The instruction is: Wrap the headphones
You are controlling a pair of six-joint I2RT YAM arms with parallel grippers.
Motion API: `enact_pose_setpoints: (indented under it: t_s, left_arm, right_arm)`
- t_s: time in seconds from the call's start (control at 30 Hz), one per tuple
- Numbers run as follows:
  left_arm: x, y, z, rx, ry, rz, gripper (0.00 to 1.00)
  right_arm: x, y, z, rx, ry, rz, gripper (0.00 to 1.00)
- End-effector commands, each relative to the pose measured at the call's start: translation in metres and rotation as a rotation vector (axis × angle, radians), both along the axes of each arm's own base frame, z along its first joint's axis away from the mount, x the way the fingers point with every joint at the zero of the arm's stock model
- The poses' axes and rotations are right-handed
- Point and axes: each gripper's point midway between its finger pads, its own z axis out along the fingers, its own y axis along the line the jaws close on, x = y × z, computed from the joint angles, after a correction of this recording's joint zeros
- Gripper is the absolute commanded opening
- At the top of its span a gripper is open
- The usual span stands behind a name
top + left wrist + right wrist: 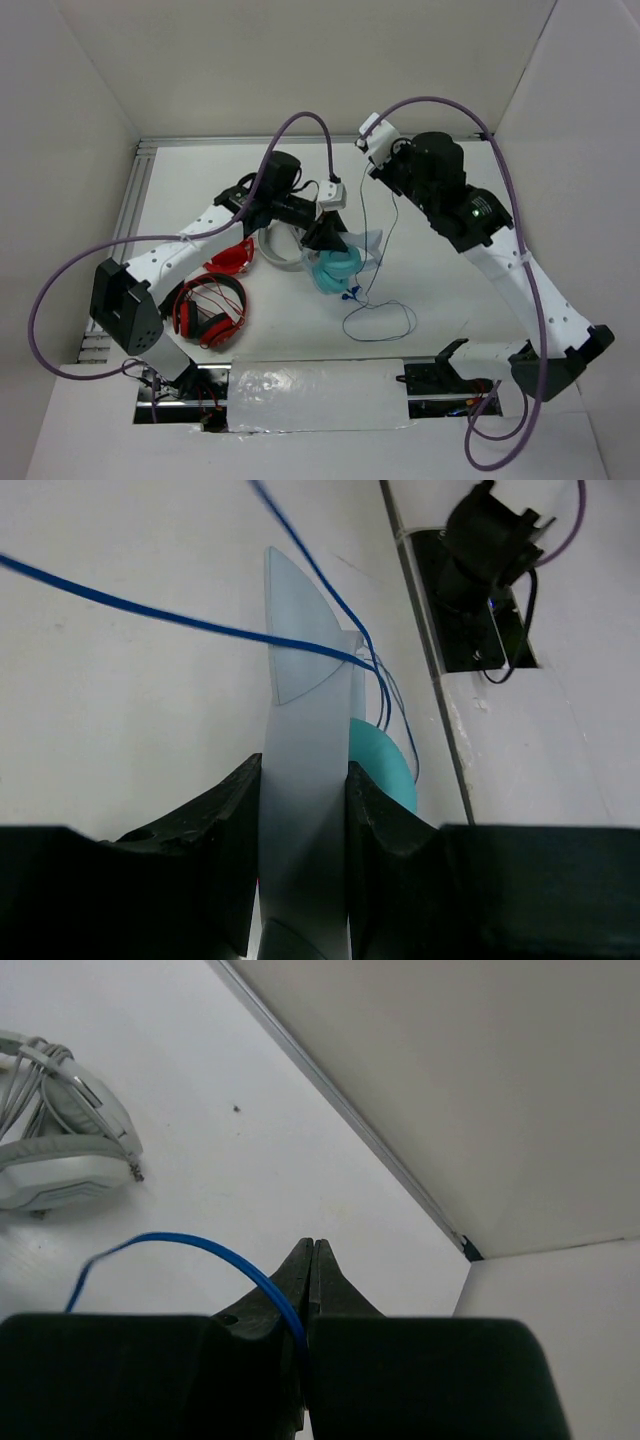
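While the left tool (303, 772) clamps the headphones (300, 705) — right tool (312, 1247) pinches the cable (180, 1238).

headband (300, 780): frosted pale plastic, smooth | cable (150, 615): smooth blue plastic coating | left gripper fingers (225, 850): matt black plastic | table (440, 270): matt white

We read no words, brands, numbers or signs in any of the views; the headphones (335, 268) show us no lettering either.
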Motion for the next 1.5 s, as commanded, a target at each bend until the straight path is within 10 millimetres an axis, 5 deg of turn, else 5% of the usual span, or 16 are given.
enact_pose_setpoints:
  t_s: [0.0,0.3,0.57,0.83,1.0,1.2,1.47]
  left_arm:
    - [-0.044,-0.004,0.046,-0.117,-0.137,-0.159,0.00]
    - [-0.089,0.013,0.073,-0.215,-0.228,-0.264,0.00]
    - [-0.126,0.033,0.114,-0.331,-0.306,-0.359,0.00]
    - [-0.120,0.035,0.161,-0.405,-0.360,-0.248,0.00]
    - [-0.102,0.031,0.195,-0.425,-0.372,-0.136,0.00]
    - [-0.094,0.032,0.228,-0.434,-0.346,-0.066,0.00]
    - [-0.089,0.039,0.278,-0.504,-0.344,0.039,0.00]
  right_arm:
    - [0.018,0.021,0.016,0.030,-0.030,0.103,0.00]
    - [0.067,0.004,-0.052,0.138,0.130,0.029,0.00]
    - [0.056,0.032,-0.106,0.322,0.208,0.132,0.07]
    - [0.038,0.079,-0.159,0.512,0.366,0.283,0.00]
    - [0.046,0.103,-0.183,0.586,0.398,0.257,0.00]
    - [0.069,0.121,-0.198,0.747,0.408,0.220,0.02]
    - [0.067,0.147,-0.179,0.839,0.405,0.311,0.07]
